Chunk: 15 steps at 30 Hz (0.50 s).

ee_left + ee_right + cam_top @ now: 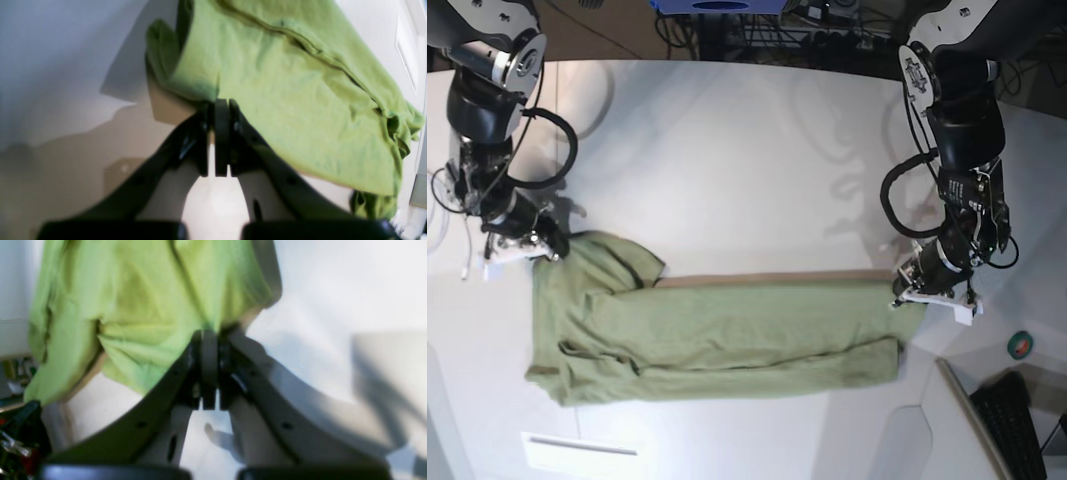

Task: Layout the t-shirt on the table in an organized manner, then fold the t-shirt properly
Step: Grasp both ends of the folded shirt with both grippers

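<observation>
The olive-green cotton short-sleeved t-shirt [717, 335] lies stretched lengthwise across the broad white surface [747, 150], its top edge raised. The left tool [222, 110] is clenched on one end of that fabric edge; the right tool [208, 340] is closing on the opposite end, near the sleeve.

Tape roll [1021, 345], keyboard [1015, 420], cables [847, 25]
</observation>
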Motion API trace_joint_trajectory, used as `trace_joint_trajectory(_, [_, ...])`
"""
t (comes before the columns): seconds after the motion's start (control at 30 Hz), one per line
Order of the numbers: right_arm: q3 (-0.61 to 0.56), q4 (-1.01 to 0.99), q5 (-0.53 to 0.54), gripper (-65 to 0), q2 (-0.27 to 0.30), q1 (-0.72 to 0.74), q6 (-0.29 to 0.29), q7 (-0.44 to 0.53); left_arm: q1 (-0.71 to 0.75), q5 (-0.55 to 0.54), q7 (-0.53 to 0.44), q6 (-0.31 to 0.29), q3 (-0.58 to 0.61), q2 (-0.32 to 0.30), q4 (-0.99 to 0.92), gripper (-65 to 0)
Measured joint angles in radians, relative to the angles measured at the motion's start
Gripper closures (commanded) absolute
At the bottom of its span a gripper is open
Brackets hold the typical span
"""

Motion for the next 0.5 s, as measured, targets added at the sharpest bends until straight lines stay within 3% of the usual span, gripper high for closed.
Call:
trace_joint_trajectory(0.1, [-0.003,0.177,-0.019,0.0,0.001,-0.074,-0.005,-0.14,0.053,0.003,0.054,0.031,-0.001,0.002,0.121,0.0])
trace_joint_trajectory(0.33, [-0.013,0.755,-0.021,0.0,0.014,-0.2,-0.271,-0.467,0.088,-0.009,0.198,0.03,-0.03,0.015,0.381,0.0])
trace_joint_trajectory(0.43, [-0.183,0.809,-0.01,0.0,0.074,-0.135,-0.312,-0.544,0.032,0.019,0.216,0.083,-0.088,0.058,0.377,0.0])
trace_joint_trajectory(0.5, [-0.3,0.729,0.002,0.0,0.102,-0.062,-0.338,-0.513,-0.018,0.013,0.208,0.138,-0.06,0.068,0.304,0.0])
